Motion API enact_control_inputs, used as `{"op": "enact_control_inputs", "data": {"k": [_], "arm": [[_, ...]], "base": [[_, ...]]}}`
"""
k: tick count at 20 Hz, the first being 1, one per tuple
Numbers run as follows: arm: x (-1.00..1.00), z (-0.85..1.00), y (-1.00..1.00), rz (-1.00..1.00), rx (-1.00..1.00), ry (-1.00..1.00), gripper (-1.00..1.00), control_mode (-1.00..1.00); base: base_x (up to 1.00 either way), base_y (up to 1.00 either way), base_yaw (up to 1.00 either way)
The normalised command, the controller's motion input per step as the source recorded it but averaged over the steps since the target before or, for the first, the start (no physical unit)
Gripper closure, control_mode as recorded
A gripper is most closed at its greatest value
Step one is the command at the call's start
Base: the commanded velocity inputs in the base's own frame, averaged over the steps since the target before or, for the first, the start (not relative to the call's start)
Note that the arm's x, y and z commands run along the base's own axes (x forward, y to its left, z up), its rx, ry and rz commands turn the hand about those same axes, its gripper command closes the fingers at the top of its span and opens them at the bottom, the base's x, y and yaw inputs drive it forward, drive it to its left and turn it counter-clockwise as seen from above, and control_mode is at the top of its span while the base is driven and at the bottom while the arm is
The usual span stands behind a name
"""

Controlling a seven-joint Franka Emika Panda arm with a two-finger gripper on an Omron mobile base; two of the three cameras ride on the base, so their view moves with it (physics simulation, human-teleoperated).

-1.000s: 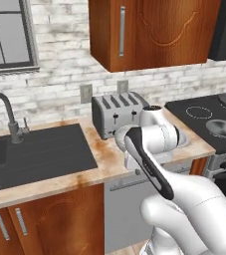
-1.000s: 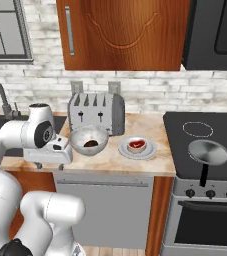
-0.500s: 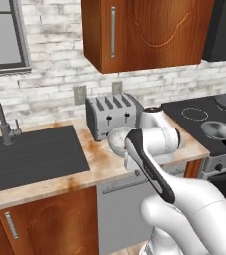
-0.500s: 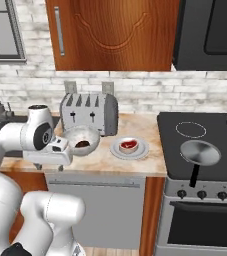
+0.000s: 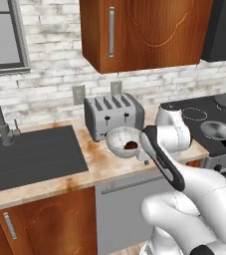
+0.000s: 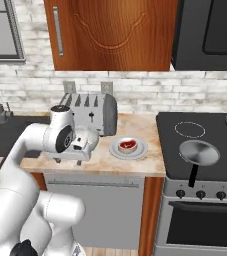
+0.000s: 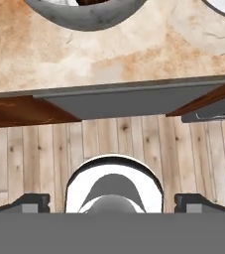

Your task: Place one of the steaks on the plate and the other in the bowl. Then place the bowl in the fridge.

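over counter edge point(image 7: 134, 94) | arm bent low, hand point(image 7: 112, 201) pointing down | wide open, empty | bowl point(image 7: 84, 12) just beyond

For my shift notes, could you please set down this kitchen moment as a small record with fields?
bowl: on the counter in front of the toaster, dark brown steak inside
plate: on the counter right of the bowl, red steak on it
claw: open, empty, at the counter's front edge near the bowl
frying pan: on the stove
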Motion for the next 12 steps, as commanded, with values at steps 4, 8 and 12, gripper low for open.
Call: {"op": "enact_control_inputs", "data": {"k": [4,8,12], "arm": [[0.98,0.41,-0.08,-0.27,0.34,0.02,-1.0,-1.0],[0.83,0.39,-0.36,-0.39,0.27,0.02,-1.0,-1.0],[0.61,-0.16,-0.21,-0.29,0.0,0.0,-1.0,-1.0]], "base": [[0.0,0.0,0.0],[0.0,0.0,0.0],[0.0,0.0,0.0]]}}
